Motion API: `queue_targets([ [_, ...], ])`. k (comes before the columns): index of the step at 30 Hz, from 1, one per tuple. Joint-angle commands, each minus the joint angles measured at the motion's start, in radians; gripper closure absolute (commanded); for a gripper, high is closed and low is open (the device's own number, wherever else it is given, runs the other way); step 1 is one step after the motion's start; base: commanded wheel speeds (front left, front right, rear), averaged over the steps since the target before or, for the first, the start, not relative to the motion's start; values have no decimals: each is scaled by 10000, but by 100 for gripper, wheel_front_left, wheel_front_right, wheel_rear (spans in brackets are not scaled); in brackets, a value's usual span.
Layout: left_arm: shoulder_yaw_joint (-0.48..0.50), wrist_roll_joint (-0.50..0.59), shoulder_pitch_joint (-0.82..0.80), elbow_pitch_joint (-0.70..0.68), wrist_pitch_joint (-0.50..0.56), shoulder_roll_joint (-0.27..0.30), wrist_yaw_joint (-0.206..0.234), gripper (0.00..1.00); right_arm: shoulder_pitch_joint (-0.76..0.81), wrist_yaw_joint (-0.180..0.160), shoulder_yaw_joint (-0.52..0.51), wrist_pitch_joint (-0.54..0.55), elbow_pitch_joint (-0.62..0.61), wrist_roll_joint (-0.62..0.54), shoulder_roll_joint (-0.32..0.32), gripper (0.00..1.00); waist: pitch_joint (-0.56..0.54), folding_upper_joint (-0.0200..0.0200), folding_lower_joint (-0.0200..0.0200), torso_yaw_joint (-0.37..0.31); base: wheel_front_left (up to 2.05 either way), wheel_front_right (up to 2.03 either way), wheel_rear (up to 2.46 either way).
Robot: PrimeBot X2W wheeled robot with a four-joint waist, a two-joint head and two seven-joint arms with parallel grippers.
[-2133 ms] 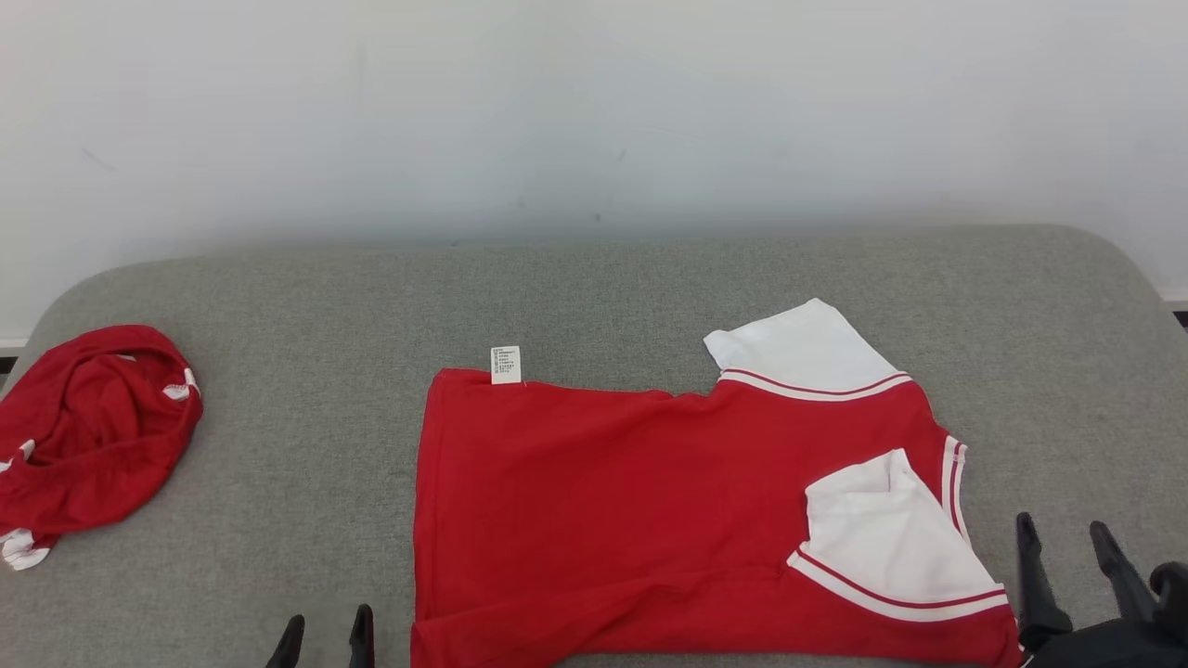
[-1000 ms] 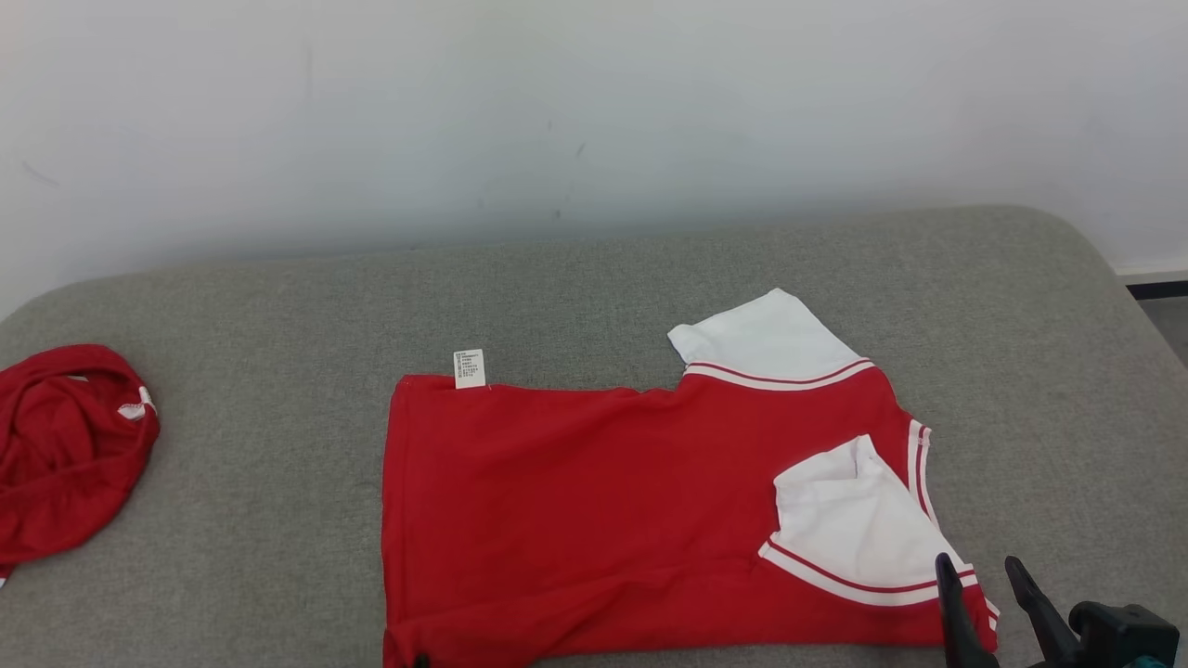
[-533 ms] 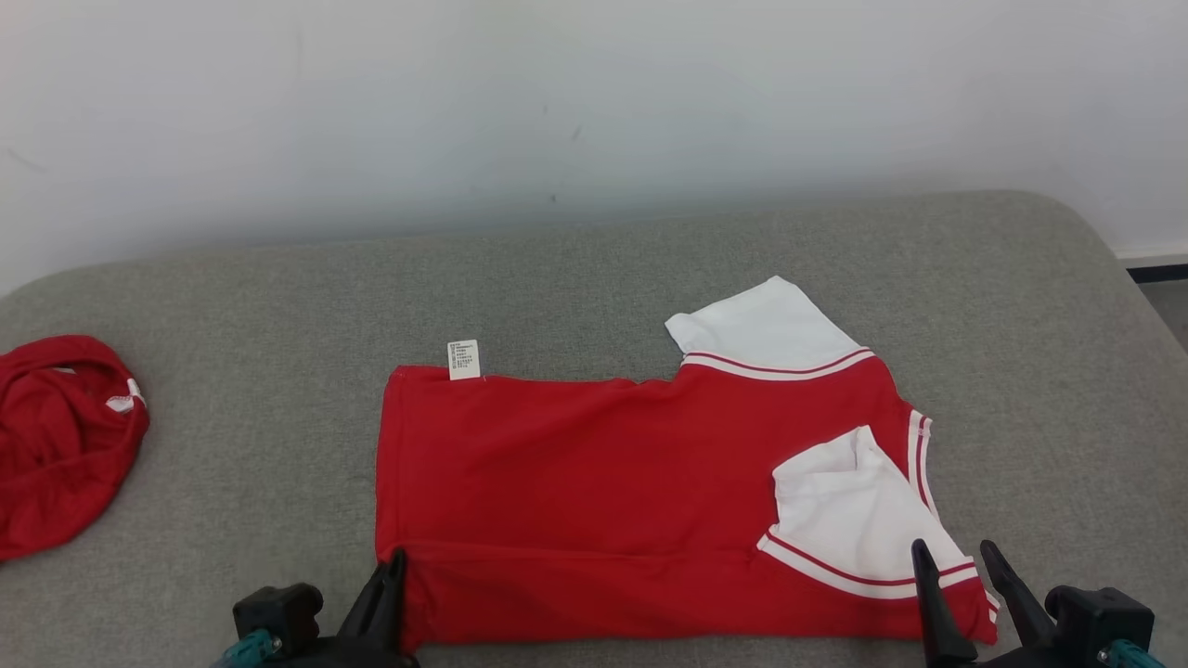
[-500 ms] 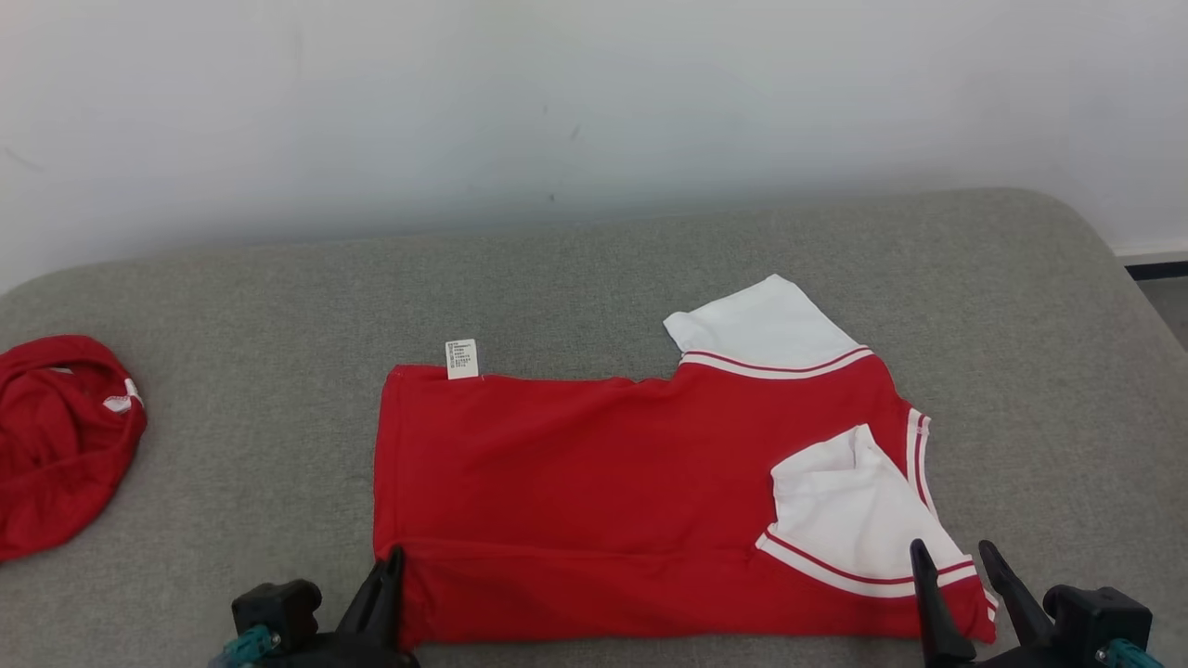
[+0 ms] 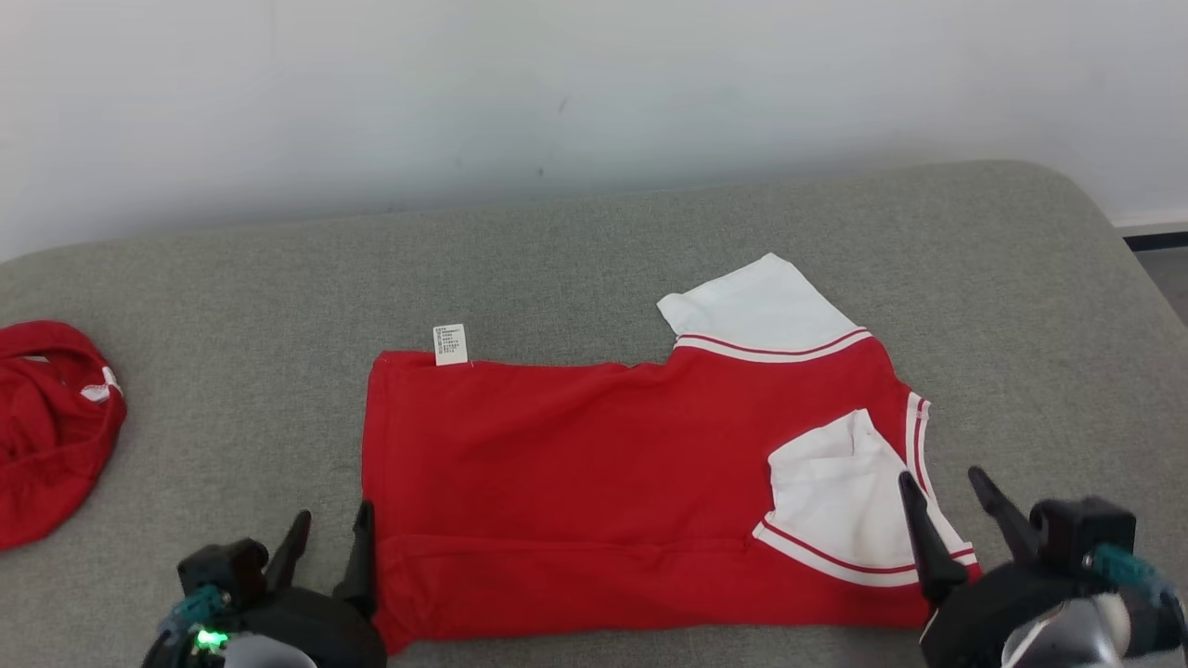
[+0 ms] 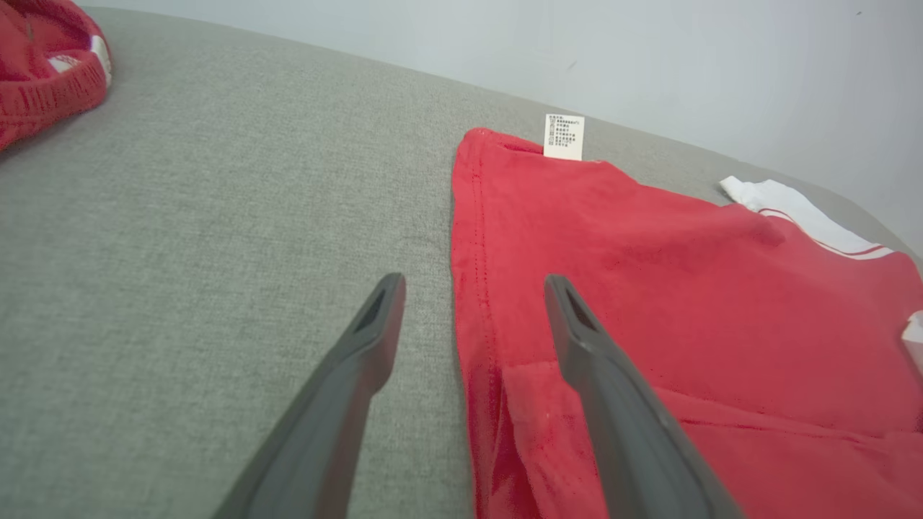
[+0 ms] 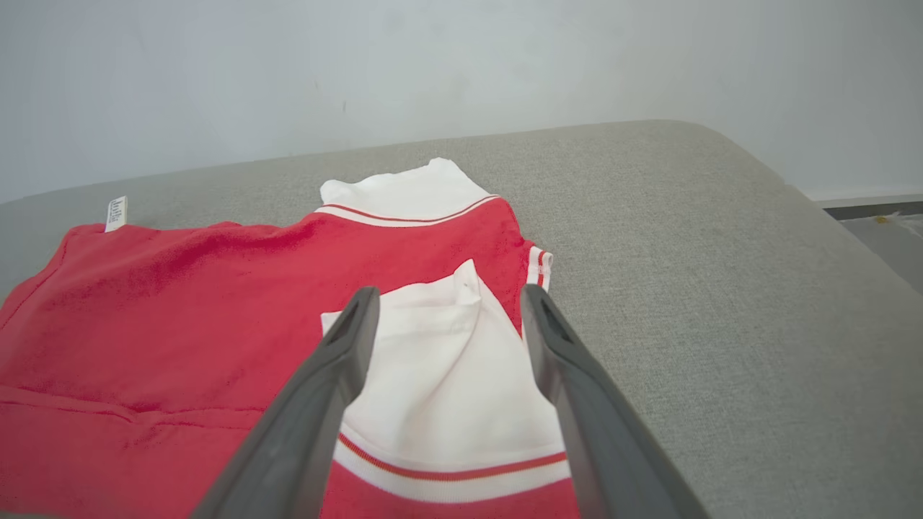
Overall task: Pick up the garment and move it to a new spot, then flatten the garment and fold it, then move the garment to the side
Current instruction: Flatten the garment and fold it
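Red short-sleeved knit shirt with white sleeves (image 5: 575, 482): flat, sideways, centre-right on grey woven-fabric padded surface (image 5: 278, 278), collar end right, hem end left. Near long edge already turned up in a narrow strip (image 5: 557, 575). Near white sleeve (image 5: 835, 501) folded in over the red body. Far white sleeve (image 5: 756, 311) poking out past the far edge.

Left gripper (image 5: 332, 512): fingers wide apart, holding nothing, straddling the hem edge by the near-left corner, one finger over grey, one over red. Right gripper (image 5: 939, 476): fingers wide too, empty, above the near white sleeve by the near-right corner.

Reads as mid-fold, probably reaching over the near side for the far-left hem corner and far white sleeve. For a clean fold:
- Drop straight down and pinch through every layer at the hem corner and the sleeve; otherwise likely to peel only the top ply.
- Shift right fingers off the loose near sleeve flap onto the far sleeve, else risk of flipping the near one open.
- Close both together, lift level, hold light left-right tension against mid-span sag.
- Carry toward the near edge and land edge on edge, with small white care label (image 5: 450, 343) as alignment mark.
- Bring the far sleeve over too, or expect it left sticking out.
- No worry about crumpled red garment (image 5: 46, 436), well apart at far left.
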Motion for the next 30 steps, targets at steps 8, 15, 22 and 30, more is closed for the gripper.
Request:
queue_targets([
  [8,24,76,-1866,267,869,358,-26,0,-3216,0,476,1852,1306,983,-1107,0,909,-1,-1,84,0,0,0],
  [15,-410,275,-3774,899,2456,404,-24,0,-6160,0,1578,2782,3431,1840,-1563,0,1858,-1,-1,152,0,0,0],
  [22,-799,534,-5019,1351,3232,368,33,0,-8047,0,2527,2824,5073,2074,-1792,0,2562,-1,-1,250,0,0,0],
  [30,-1164,790,-5924,1899,3725,322,86,0,-9594,0,3433,2412,6825,2160,-1966,0,3050,-1,-1,398,0,0,0],
])
